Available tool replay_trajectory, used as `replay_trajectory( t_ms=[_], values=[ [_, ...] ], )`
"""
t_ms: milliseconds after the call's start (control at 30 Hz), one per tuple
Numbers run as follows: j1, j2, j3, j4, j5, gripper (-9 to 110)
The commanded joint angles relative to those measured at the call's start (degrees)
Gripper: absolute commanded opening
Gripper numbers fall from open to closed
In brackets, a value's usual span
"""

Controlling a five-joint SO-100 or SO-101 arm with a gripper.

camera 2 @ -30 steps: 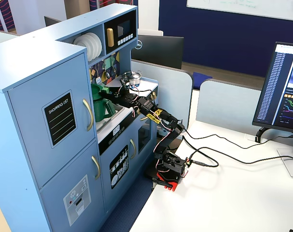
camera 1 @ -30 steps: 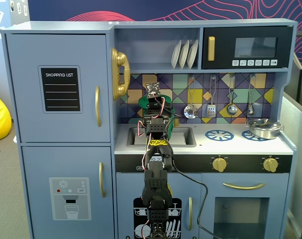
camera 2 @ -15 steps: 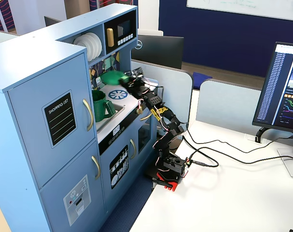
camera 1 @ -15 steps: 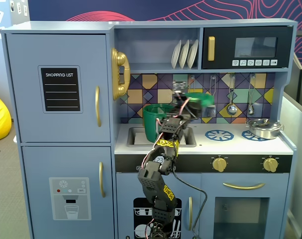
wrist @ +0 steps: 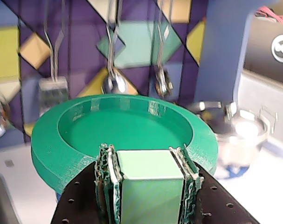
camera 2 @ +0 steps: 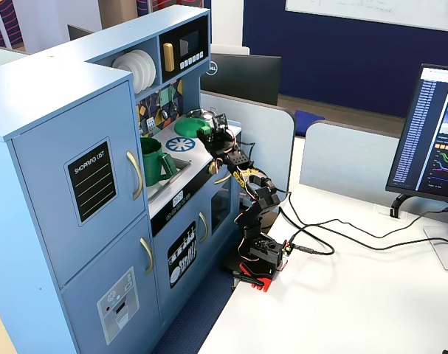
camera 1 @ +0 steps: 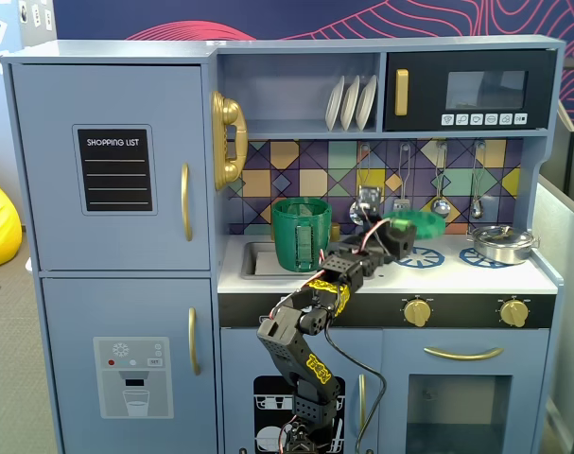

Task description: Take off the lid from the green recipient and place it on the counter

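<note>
The bright-green lid [camera 1: 423,223] is off the green recipient [camera 1: 301,234] and hangs level in the air above the left blue burner print [camera 1: 421,257] on the white counter [camera 1: 457,275]. My gripper [camera 1: 398,234] is shut on the lid's pale-green block handle [wrist: 149,168]. The wrist view shows the lid's rim [wrist: 52,135] just beyond the jaws, which stand tight on both sides of the handle. The dark-green recipient stands open in the sink at the left, its ribbed strap handle facing front. The other fixed view shows the lid [camera 2: 187,127], the recipient [camera 2: 154,161] and my gripper [camera 2: 206,133].
A silver pot [camera 1: 502,243] sits on the right burner, also in the wrist view [wrist: 241,133]. Utensils [camera 1: 441,184] hang on the tiled back wall. The faucet [camera 1: 365,204] stands behind my arm. The shelf with plates [camera 1: 351,102] and the microwave [camera 1: 471,90] are overhead.
</note>
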Motion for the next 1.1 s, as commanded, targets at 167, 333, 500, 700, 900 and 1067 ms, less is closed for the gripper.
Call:
replay_trajectory(
  t_ms=[167,333,500,700,900,1067],
  values=[
    [1.0,-1.8,8.9,-14.6,-0.6,0],
    [1.0,-4.9,9.9,-17.7,-1.2,0],
    [0.7,-6.9,10.1,-19.2,-1.6,0],
    [0.7,-7.6,11.5,-19.9,-2.2,0],
    [0.6,-8.0,12.5,-20.2,-2.4,0],
    [0.4,-8.1,12.5,-20.8,-1.9,0]
  ],
)
